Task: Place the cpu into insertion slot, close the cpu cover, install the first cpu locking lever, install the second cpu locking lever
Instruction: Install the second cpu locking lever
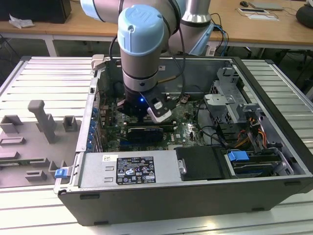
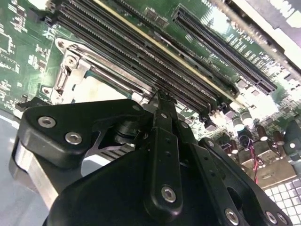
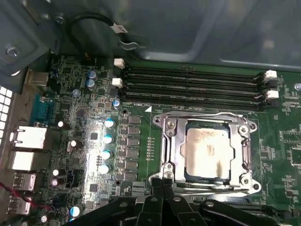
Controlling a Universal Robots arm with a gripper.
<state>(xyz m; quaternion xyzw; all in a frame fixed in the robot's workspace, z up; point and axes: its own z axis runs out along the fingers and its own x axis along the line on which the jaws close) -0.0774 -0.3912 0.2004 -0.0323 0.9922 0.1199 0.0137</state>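
Inside the open computer case [image 1: 274, 122], my end effector [image 3: 162, 181] hangs low over the motherboard [image 3: 94, 103], fingers pinched together and empty, tips at the edge of the cover [image 3: 167, 141]. The chip [image 3: 209, 153] already sits in its socket, the silvery cover lying flat around it, beside the memory slots [image 3: 188, 87]. For the lever work I judge slow, square pressure wisest, keeping the fingertips off the chip's face.

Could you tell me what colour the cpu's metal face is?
Pale silver-tan; the cpu shows best in the first wrist view.
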